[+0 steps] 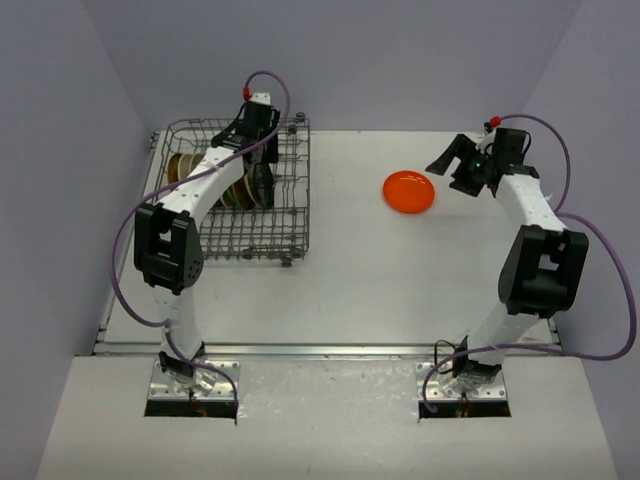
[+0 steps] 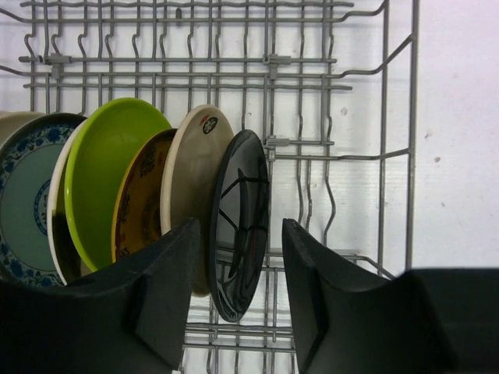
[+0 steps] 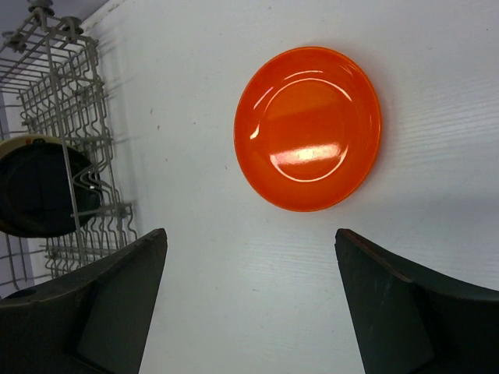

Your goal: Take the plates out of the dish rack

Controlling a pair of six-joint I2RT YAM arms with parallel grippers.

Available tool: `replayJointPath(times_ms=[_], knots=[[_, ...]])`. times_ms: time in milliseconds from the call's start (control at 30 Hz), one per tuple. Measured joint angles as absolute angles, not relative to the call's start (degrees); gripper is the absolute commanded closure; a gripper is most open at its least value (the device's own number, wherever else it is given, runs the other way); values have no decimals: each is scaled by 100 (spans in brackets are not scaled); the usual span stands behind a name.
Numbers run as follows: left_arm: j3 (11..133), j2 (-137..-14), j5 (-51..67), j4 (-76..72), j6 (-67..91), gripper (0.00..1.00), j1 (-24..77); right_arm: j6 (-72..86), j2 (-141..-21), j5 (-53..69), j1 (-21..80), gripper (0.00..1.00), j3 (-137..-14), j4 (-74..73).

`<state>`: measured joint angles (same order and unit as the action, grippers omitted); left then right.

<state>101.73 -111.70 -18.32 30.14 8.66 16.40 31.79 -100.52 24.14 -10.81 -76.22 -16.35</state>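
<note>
The grey wire dish rack (image 1: 292, 215) stands at the back left. Several plates stand on edge in it: teal-patterned (image 2: 23, 202), lime green (image 2: 109, 171), yellow-brown patterned (image 2: 144, 202), one showing a beige underside (image 2: 195, 164) and a glossy black one (image 2: 243, 195). My left gripper (image 2: 240, 226) is partly open and closing inside the rack (image 2: 343, 156). Its jaws straddle the black plate, with a clear gap on the right side. An orange plate (image 1: 409, 191) lies flat on the table. My right gripper (image 1: 452, 160) is open and empty, just right of that plate, which lies beyond its fingertips in the right wrist view (image 3: 308, 128).
The white table (image 1: 380, 290) ends at a metal strip along its near edge. Grey walls close in the back and both sides. The rack's right end (image 3: 70, 101) shows in the right wrist view, with the black plate (image 3: 39, 191) behind its wires.
</note>
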Motion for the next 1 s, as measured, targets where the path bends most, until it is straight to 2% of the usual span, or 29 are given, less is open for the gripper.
replayJointPath(times_ms=[33,400,567,700,800,1000], knots=[[10185,-11242,-1840,3024,860,58,1640,3147,-9939,2413,-1066,1,-7553,-1642],[10320,-11763,-1966,3291,789,61,1636,2870,-9317,2411,-878,1,-7425,-1521],[10320,-11823,-2068,3331,772,70,1636,2862,-9314,2414,-875,1,-7331,-1511],[10320,-11832,-2097,3357,768,83,1636,2862,-9314,2424,-862,1,-7297,-1511],[10320,-11832,-2096,3380,760,89,1636,2862,-9314,2430,-841,1,-7294,-1509],[10322,-11806,-2232,3534,690,98,1636,2851,-9314,2445,-699,1,-7293,-1507]])
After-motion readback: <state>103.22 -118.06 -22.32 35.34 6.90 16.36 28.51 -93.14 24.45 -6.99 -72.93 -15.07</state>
